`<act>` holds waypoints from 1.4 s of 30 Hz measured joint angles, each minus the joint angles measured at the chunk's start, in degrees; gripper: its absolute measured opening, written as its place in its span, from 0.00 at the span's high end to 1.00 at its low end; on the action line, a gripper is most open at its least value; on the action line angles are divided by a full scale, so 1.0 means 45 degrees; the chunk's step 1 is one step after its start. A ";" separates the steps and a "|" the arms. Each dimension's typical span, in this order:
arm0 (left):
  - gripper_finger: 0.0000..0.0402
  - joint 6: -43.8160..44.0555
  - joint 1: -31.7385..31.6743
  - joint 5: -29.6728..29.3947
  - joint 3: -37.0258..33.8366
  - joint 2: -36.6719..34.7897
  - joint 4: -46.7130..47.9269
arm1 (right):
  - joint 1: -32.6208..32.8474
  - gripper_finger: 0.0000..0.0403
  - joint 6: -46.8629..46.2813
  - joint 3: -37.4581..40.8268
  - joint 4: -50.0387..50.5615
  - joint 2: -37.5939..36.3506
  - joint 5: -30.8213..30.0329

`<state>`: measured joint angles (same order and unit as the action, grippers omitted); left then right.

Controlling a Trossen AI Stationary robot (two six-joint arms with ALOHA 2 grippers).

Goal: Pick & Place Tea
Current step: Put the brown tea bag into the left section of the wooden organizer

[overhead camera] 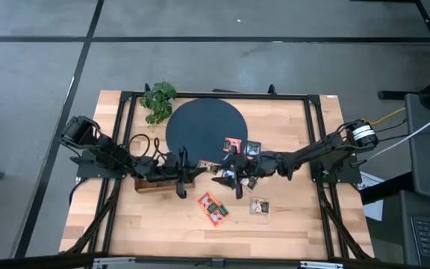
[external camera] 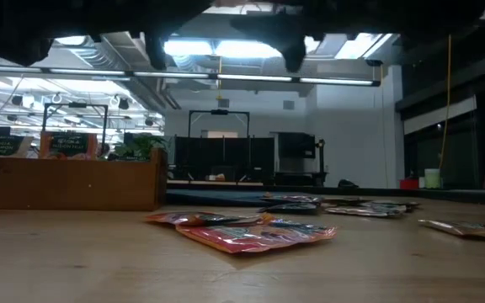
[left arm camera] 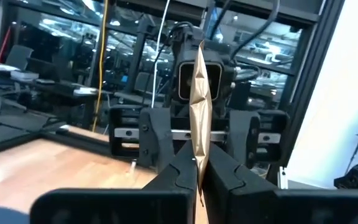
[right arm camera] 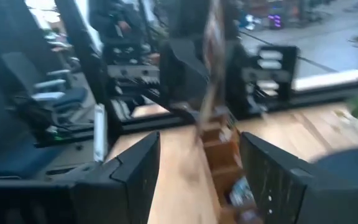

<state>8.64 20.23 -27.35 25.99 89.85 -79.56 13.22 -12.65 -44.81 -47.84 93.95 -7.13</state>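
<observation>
A tan-gold tea sachet [left arm camera: 199,93] shows edge-on in the left wrist view, held in my shut left gripper [left arm camera: 197,171] above the table's middle [overhead camera: 191,174]. My right gripper [right arm camera: 197,165] faces it from the table's right side [overhead camera: 221,177]. It is open, and its fingers stand apart from the sachet [right arm camera: 213,56]. Other sachets lie flat on the table: an orange-red pair [overhead camera: 212,208], one [overhead camera: 259,206] near it, and two [overhead camera: 242,146] at the dark disc's [overhead camera: 200,127] edge. In the low view both grippers are dark shapes at the top [external camera: 285,38]. My left gripper pinches the sachet's near edge [left arm camera: 197,160] between its two fingertips. The fingers come level from the table's left. The sachet is lifted clear of the table, stands edge-on and sticks out past the fingertips toward the right gripper.
The brown wooden compartment tray [overhead camera: 149,184] sits under my left arm and holds sachets upright [external camera: 66,145]. The leafy plant [overhead camera: 159,101] stands at the table's far left. More sachets lie scattered farther back [external camera: 343,204]. Bare wood runs along the near edge [overhead camera: 200,235].
</observation>
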 joint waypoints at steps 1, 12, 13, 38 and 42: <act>0.99 -0.0059 -0.0048 0.0072 0.0048 -0.0002 0.0002 | -0.0081 0.45 0.0022 -0.0122 0.0004 0.0000 0.0271; 0.98 -0.0675 -0.0111 -0.0054 0.0075 -0.0002 0.0002 | -0.0173 0.66 0.0230 -0.0541 0.0124 0.0000 0.0561; 0.98 -0.0675 -0.0111 -0.0045 0.0075 -0.0002 0.0007 | -0.0173 0.70 0.0238 -0.0541 0.0153 0.0000 0.0491; 0.72 0.4316 -0.0284 0.2815 0.0075 0.0000 0.3010 | -0.0139 0.99 -0.1509 -0.0541 0.7273 0.0024 0.1951; 0.68 0.5960 -0.0680 0.3774 0.0117 -0.0007 0.4372 | -0.0134 0.99 -0.1866 -0.0541 0.7989 0.0024 0.3281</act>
<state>35.46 17.17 -10.37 26.51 89.82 -59.88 12.62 -21.05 -47.24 -11.89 94.06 7.63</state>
